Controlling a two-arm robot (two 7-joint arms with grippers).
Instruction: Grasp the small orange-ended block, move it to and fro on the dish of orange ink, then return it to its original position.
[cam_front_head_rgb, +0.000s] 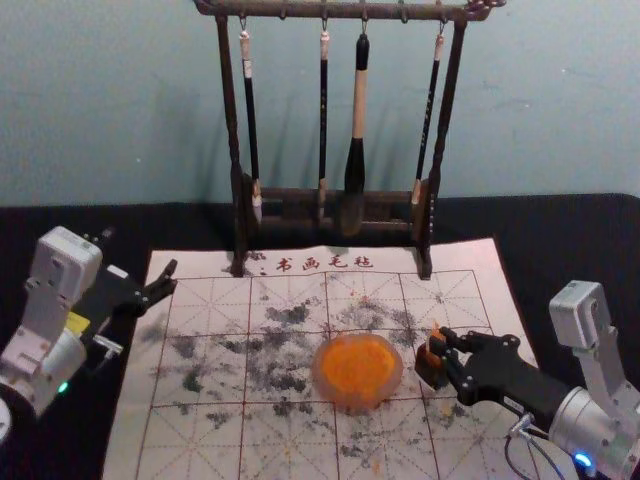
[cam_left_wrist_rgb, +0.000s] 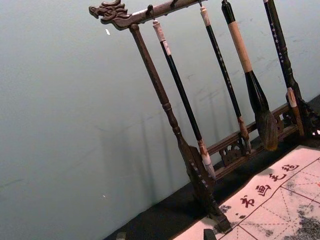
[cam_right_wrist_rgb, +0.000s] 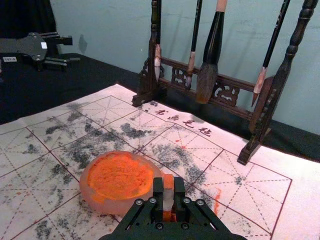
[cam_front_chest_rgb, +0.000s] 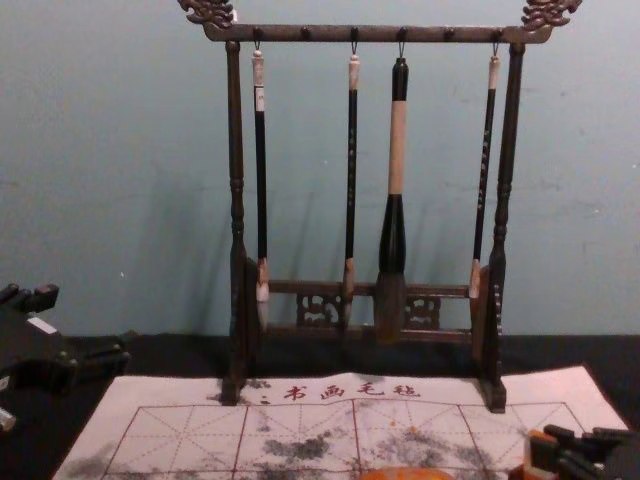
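On the mat's left edge (cam_front_head_rgb: 149, 330), our left gripper (cam_front_head_rgb: 170, 277) waits with fingers spread, idle. Right of the mat's middle sits the dish (cam_front_head_rgb: 358, 370) of orange ink. Just beyond it, toward the mat's right edge, our right gripper (cam_right_wrist_rgb: 168, 184) is clamped on the block (cam_right_wrist_rgb: 168, 198), so the grasp is done. We cannot tell whether the rubbing is finished; setting the block back in its original place remains.

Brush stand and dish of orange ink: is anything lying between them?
Nothing but the mat: in the head view, the stretch from the dish to the brush stand shows dark ink smudges and a row of red characters.
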